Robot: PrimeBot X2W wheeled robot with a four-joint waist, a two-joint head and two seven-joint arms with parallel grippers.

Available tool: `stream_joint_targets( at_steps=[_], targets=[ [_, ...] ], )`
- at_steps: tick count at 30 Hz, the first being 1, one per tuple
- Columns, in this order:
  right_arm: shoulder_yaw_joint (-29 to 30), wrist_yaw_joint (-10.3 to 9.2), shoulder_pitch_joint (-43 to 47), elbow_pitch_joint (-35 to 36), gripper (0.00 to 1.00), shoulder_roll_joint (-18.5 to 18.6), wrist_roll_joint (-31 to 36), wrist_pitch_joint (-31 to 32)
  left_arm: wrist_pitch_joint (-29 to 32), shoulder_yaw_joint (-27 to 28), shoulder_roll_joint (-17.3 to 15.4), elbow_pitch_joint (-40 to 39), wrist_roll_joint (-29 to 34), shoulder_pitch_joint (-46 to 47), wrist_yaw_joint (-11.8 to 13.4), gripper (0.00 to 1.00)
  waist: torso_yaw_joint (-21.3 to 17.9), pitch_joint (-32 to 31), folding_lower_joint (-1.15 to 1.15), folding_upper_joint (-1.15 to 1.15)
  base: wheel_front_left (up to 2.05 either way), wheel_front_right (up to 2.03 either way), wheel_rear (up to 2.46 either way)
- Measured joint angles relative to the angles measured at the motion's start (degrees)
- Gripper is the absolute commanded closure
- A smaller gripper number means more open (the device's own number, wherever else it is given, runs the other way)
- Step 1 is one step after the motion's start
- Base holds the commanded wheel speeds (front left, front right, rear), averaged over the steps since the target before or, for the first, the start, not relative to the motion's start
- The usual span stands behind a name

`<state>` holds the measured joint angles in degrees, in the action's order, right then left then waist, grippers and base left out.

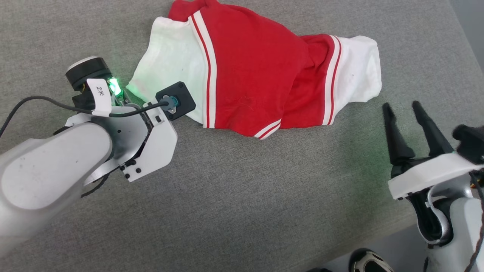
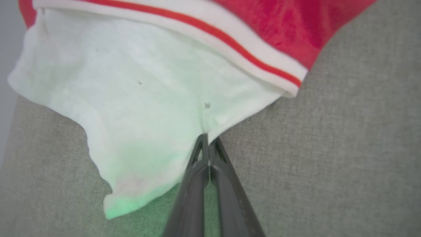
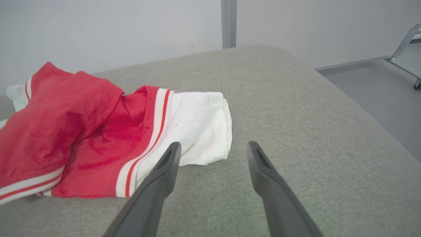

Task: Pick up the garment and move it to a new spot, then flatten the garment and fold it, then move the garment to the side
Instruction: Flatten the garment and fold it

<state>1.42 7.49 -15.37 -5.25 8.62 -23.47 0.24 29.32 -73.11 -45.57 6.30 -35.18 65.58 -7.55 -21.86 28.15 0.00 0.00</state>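
The garment (image 1: 249,75), red with white sleeves and striped trim, lies crumpled on the grey cushioned surface (image 1: 242,196). In the left wrist view my left gripper (image 2: 206,136) is shut, its tips pinching the puckered edge of the near white sleeve (image 2: 148,98). From the head, that arm's wrist (image 1: 151,128) covers the fingers at the sleeve's lower corner. My right gripper (image 1: 401,107) stands open just right of the garment's other white sleeve (image 1: 359,71), not touching it. The right wrist view has the open right gripper (image 3: 213,148) just short of that sleeve (image 3: 197,128).
The grey surface ends at its front right corner (image 1: 378,238) and drops to grey floor (image 3: 378,95) on the right. A black-and-white shoe (image 1: 368,261) stands on the floor by that corner. A metal frame on a caster (image 3: 406,39) stands far right. A pale wall runs behind.
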Motion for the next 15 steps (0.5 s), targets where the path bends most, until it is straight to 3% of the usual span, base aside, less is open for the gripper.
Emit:
stream_joint_targets(
  at_steps=[6,15],
  targets=[
    [-5.79,0.0,-1.47,-0.18,0.0,5.42,1.3,8.36,0.34,-0.02,0.53,-0.57,-0.9,0.64,0.0,1.0,0.97,0.29,0.0,0.0,0.0,0.0,0.0],
    [-17.3,0.01,-10.0,2.09,0.0,17.96,2.53,25.35,0.19,-0.04,1.85,-1.46,-1.01,2.31,0.0,1.0,3.18,2.03,0.0,0.0,0.0,0.0,0.0]
  ],
)
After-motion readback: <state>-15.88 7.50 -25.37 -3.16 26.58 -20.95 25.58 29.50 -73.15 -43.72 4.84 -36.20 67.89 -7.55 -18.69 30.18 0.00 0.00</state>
